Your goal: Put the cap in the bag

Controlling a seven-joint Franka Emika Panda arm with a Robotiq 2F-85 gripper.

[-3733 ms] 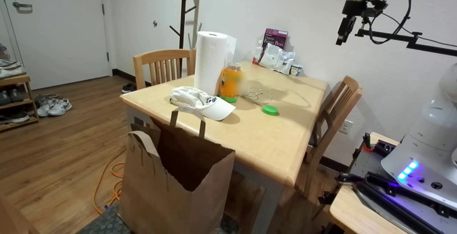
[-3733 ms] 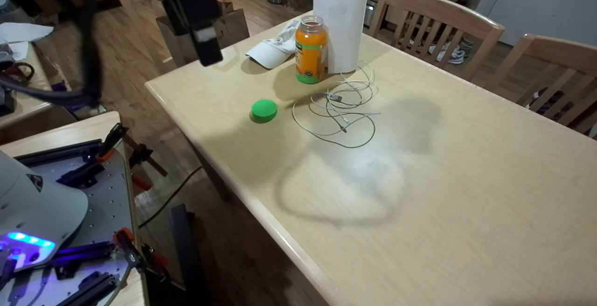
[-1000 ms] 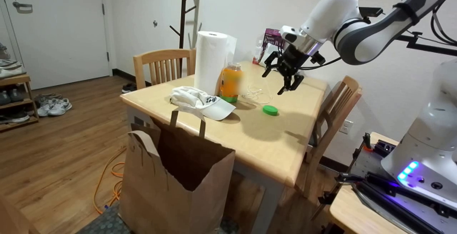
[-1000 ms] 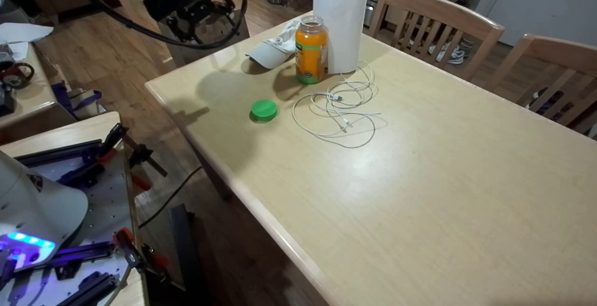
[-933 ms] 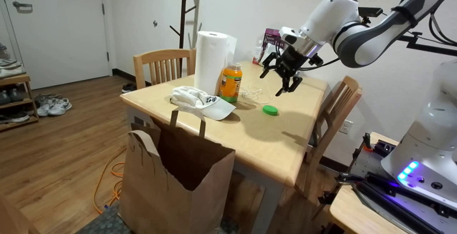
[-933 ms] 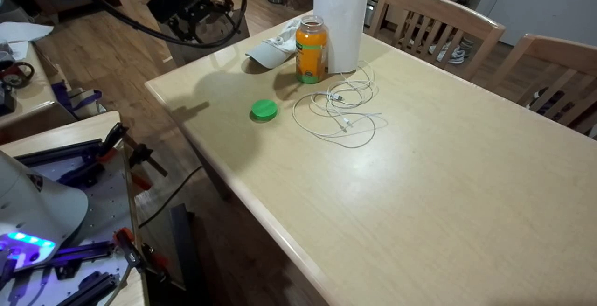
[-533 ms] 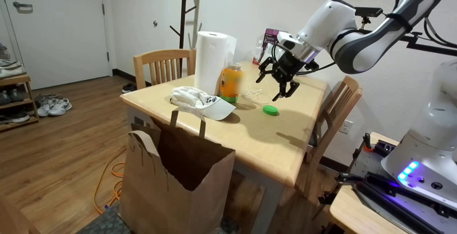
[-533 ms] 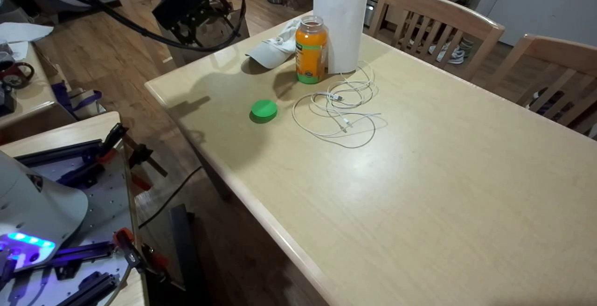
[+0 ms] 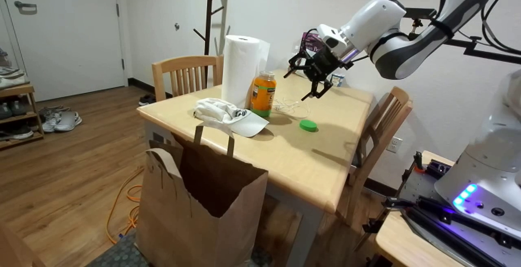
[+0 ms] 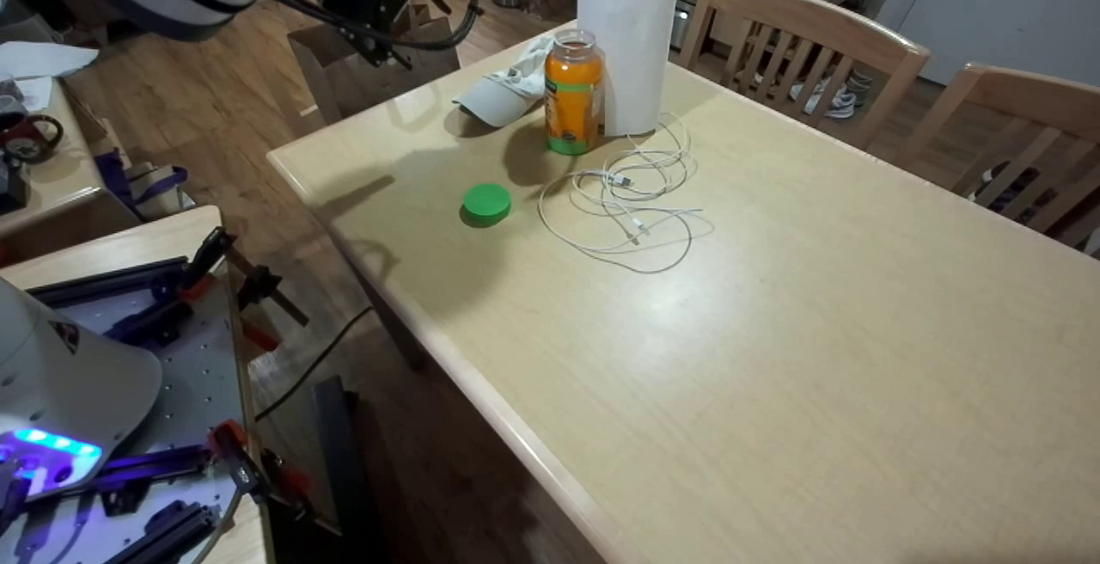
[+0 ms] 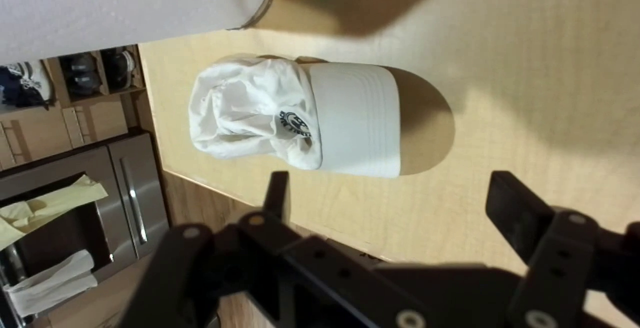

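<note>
Wrist view: the jaws are standing wide apart, gripping nothing, while the cap (image 11: 357, 118) is lying on the bench (image 11: 525, 43), its grasp, lift and drop into the bag (image 9: 187, 214) apparently remaining undone.

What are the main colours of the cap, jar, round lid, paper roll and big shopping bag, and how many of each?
White: 2 (cap, paper roll)
Orange: 1 (jar)
Green: 1 (lid)
Brown: 1 (shopping bag)
Total: 5
</note>
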